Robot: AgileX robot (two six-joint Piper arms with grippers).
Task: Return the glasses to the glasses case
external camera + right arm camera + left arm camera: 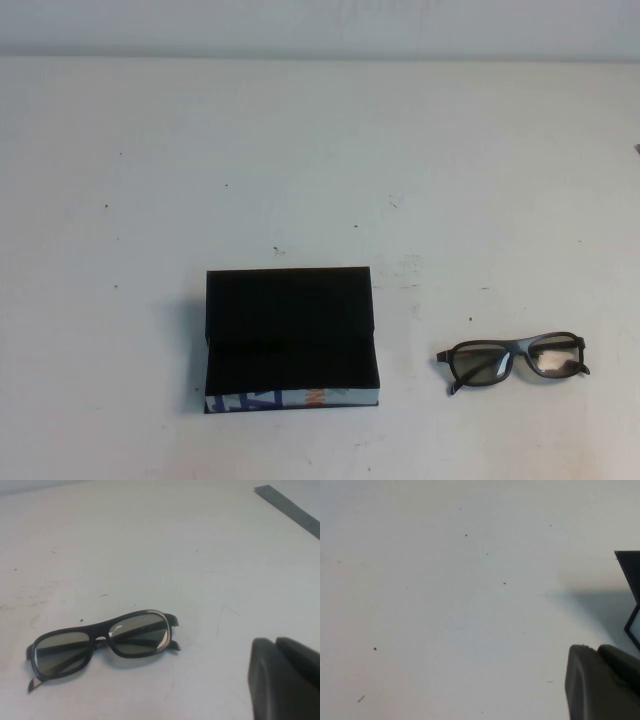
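Observation:
The glasses case (pixel 290 335) lies open on the white table, near the front and left of centre. Its black lid is folded back and its white printed side faces the front. One corner of the case shows in the left wrist view (pixel 630 572). The glasses (pixel 513 360), dark-framed with folded arms, lie on the table to the right of the case, apart from it. They also show in the right wrist view (pixel 102 636). My left gripper (pixel 597 649) is shut and empty, left of the case. My right gripper (pixel 275 641) is shut and empty, a little way from the glasses. Neither arm shows in the high view.
The white table (pixel 320 180) has small dark specks and scuffs. Its far edge meets a pale wall. A grey strip (pixel 290 507) lies on the table beyond the glasses in the right wrist view.

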